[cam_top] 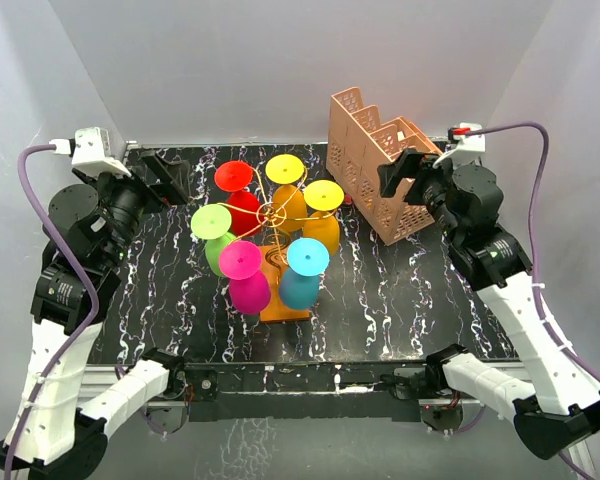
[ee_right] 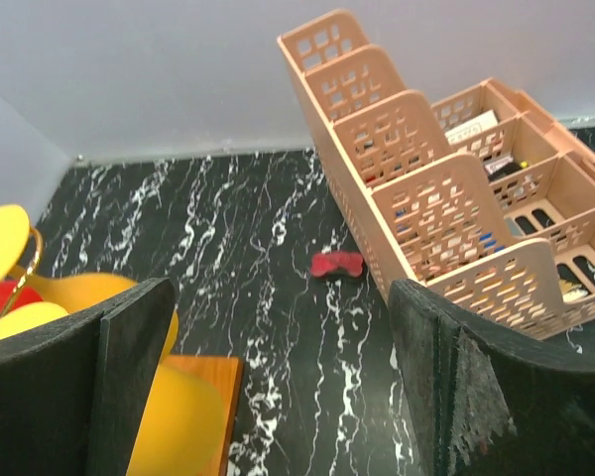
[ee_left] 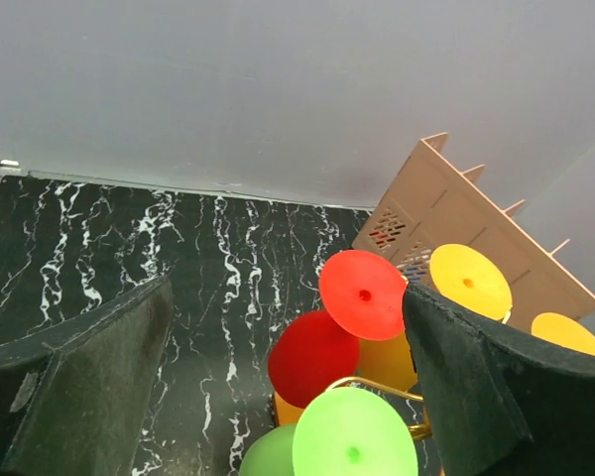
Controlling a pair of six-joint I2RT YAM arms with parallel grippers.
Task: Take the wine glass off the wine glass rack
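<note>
The wine glass rack [cam_top: 273, 212], gold wire on an orange base, stands at the middle of the black marbled table [cam_top: 400, 300]. Six wine glasses hang from it upside down, feet upward: the red glass [cam_top: 235, 177], yellow glass [cam_top: 284, 169], amber glass [cam_top: 323, 195], green glass [cam_top: 210, 222], pink glass [cam_top: 240, 260] and blue glass [cam_top: 307, 257]. The left gripper [cam_top: 168, 176] hovers beside the red glass with its jaws wide apart, holding nothing. The right gripper [cam_top: 408, 170] hangs by the pink crate [cam_top: 370, 150], jaws likewise spread and empty. A white card [ee_right: 473, 127] in the crate carries print too small to read. A small red object [ee_right: 336, 264] lies near the crate.
</note>
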